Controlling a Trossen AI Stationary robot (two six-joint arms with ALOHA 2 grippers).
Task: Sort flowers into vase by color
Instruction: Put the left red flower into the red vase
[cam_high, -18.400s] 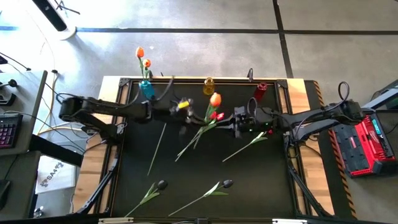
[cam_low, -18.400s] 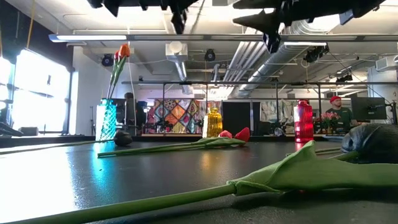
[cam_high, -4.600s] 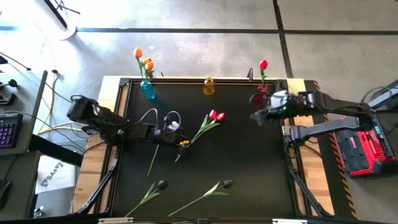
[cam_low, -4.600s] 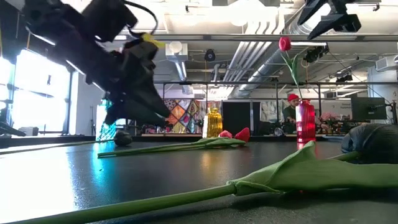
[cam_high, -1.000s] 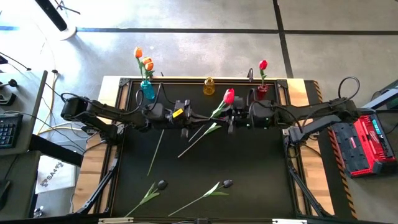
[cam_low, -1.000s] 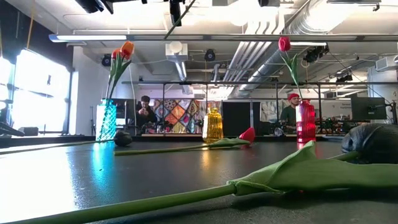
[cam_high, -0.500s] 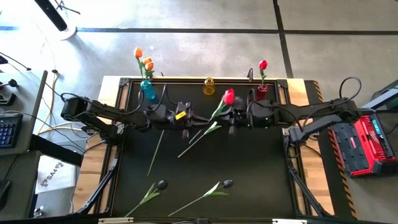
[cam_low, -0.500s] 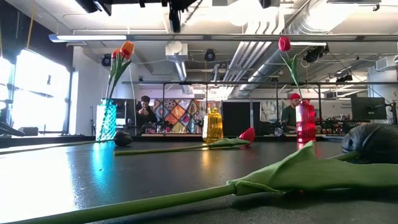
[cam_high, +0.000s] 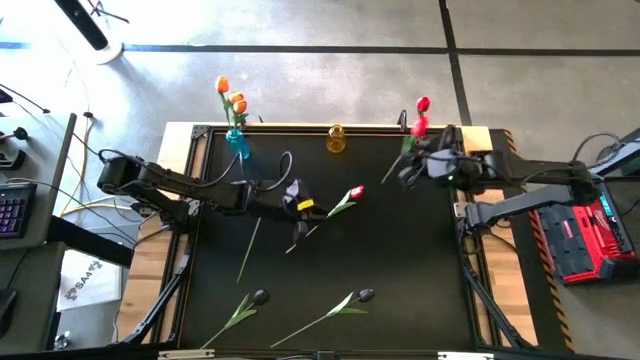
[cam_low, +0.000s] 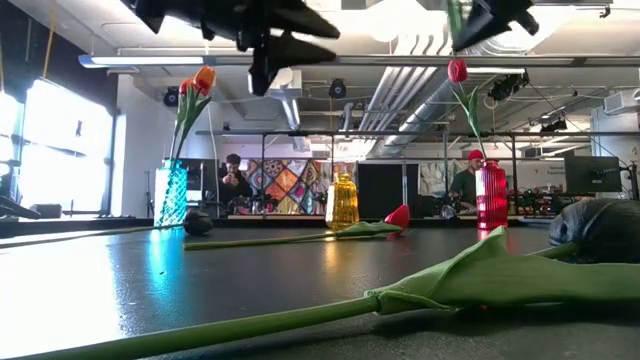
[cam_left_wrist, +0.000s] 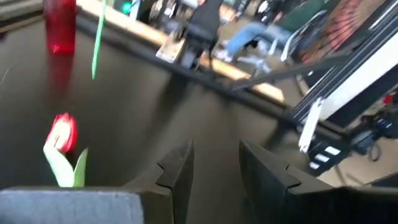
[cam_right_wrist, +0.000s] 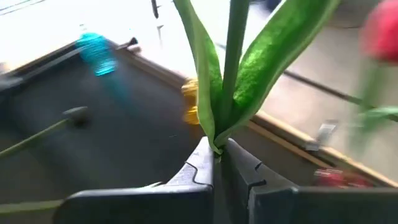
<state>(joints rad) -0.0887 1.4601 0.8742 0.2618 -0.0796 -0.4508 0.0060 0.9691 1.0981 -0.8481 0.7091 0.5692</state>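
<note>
Dark and stretched low, your left arm reaches from the table's left edge toward the middle, its left gripper (cam_high: 297, 228) pitched down over the black table (cam_high: 400, 280). Your right arm comes in from the right edge, bent so the right gripper (cam_high: 408, 172) sits high near the far right corner, just beside the red vase (cam_low: 488, 196).

You have a red tulip (cam_high: 419, 127) in that right gripper: its stem runs from the fingers up and away toward the vase, head uppermost, close to the red tulip already standing in the vase (cam_low: 458, 71). In the right wrist view the fingers (cam_right_wrist: 199, 165) are pinched tight on the green stem where the leaves fork.

Your left gripper holds nothing; its fingers (cam_left_wrist: 180, 165) stand narrowly parted with bare table between them. Just ahead of it lies another red tulip (cam_high: 352, 194), flat, stem slanting back toward the gripper, head pointing to the far right.

Three orange tulips (cam_high: 237, 101) stand in the blue vase (cam_high: 238, 145); the yellow vase (cam_high: 335, 139) sits between the others. Two black tulips (cam_high: 260, 297) lie near the front edge.
</note>
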